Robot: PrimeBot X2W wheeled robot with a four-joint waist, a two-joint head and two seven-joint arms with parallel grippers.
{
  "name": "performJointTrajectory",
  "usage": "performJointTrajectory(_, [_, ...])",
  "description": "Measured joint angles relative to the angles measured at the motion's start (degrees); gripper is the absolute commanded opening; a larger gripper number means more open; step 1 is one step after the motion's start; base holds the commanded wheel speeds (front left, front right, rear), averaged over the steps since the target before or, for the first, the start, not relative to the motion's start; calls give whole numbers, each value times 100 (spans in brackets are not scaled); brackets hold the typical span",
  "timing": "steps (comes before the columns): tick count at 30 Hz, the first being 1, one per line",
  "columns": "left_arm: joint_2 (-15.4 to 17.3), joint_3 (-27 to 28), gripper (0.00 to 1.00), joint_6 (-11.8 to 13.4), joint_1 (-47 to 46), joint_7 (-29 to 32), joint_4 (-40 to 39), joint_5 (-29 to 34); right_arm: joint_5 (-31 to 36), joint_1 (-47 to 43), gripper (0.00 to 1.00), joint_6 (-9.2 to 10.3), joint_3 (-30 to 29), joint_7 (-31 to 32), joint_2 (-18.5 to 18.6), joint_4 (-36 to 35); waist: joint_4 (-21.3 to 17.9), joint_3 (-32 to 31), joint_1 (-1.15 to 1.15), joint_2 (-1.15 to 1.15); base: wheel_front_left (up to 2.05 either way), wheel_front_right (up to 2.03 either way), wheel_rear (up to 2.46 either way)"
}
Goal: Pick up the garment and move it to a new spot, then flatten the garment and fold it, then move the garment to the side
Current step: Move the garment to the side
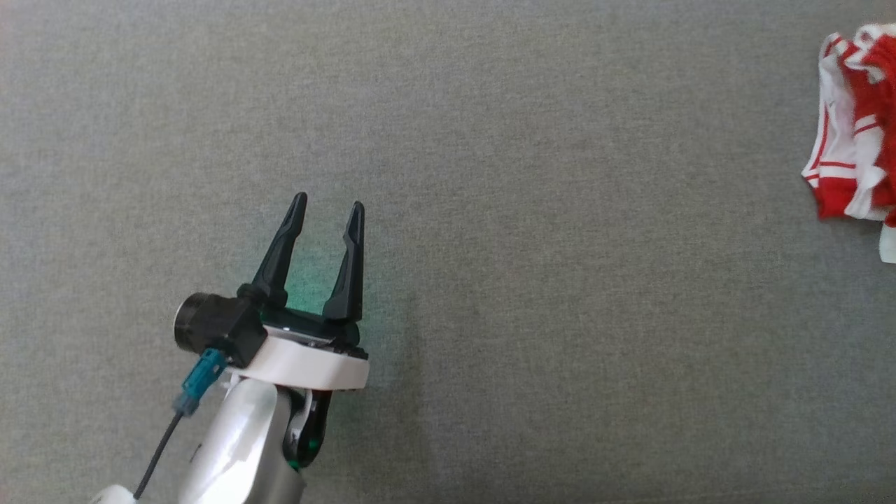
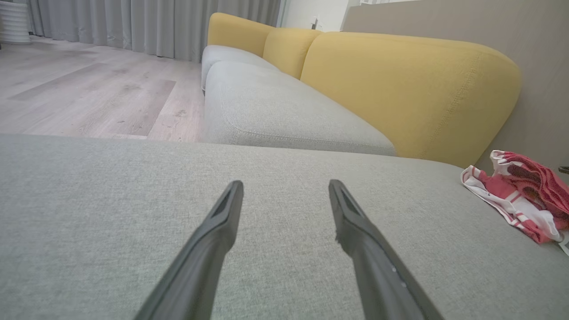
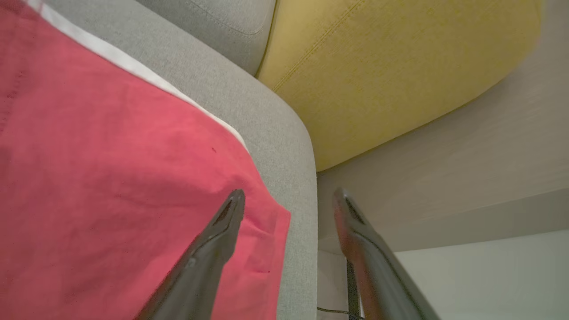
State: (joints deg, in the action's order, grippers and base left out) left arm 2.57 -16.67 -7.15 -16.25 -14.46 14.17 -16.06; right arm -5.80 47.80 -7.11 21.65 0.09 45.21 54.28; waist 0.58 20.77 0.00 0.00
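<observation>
The garment (image 1: 857,129) is red with white stripes and lies bunched at the far right edge of the grey cushion (image 1: 532,210). In the left wrist view the garment (image 2: 524,193) sits crumpled at the right, well away from the fingers. My left gripper (image 1: 327,206) hovers open over bare cushion at lower left, holding nothing; its fingers (image 2: 213,235) spread wide. My right gripper (image 3: 289,200) is open just above the garment (image 3: 111,178), near the cushion's end, with nothing between its fingers.
Yellow backrests (image 2: 400,84) and more grey seat cushions (image 2: 275,106) run beyond the work cushion. Wood floor (image 2: 89,89) and grey curtains lie past the far edge. Beside the cushion's end stands a beige wall (image 3: 444,164), with a cable on the floor below.
</observation>
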Motion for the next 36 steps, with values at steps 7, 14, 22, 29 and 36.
performJointTrajectory(7, [-1,55,100,0,13,0,19,0,354,-4,100,0,-665,-232,-391,-360,-45,-256,0,0,0,0,0])
performJointTrajectory(14, [-1,245,100,0,132,0,-42,-3,360,-210,100,0,-1293,-858,-1508,-1273,-74,-652,0,0,0,0,0])
performJointTrajectory(22, [1,514,100,1,504,0,-243,-80,31,-1510,100,0,-1343,-1230,-2732,-2364,-75,-1193,-1,0,0,0,0])
performJointTrajectory(29, [3,564,100,41,849,-8,-304,-187,26,-2714,100,0,-1851,-1396,-3845,-2903,21,-1554,-2,0,0,0,0])
performJointTrajectory(36, [9,549,100,167,1076,-8,-293,-276,100,-3678,100,0,-2185,-1445,-4198,-3307,123,-1713,-1,0,0,0,0])
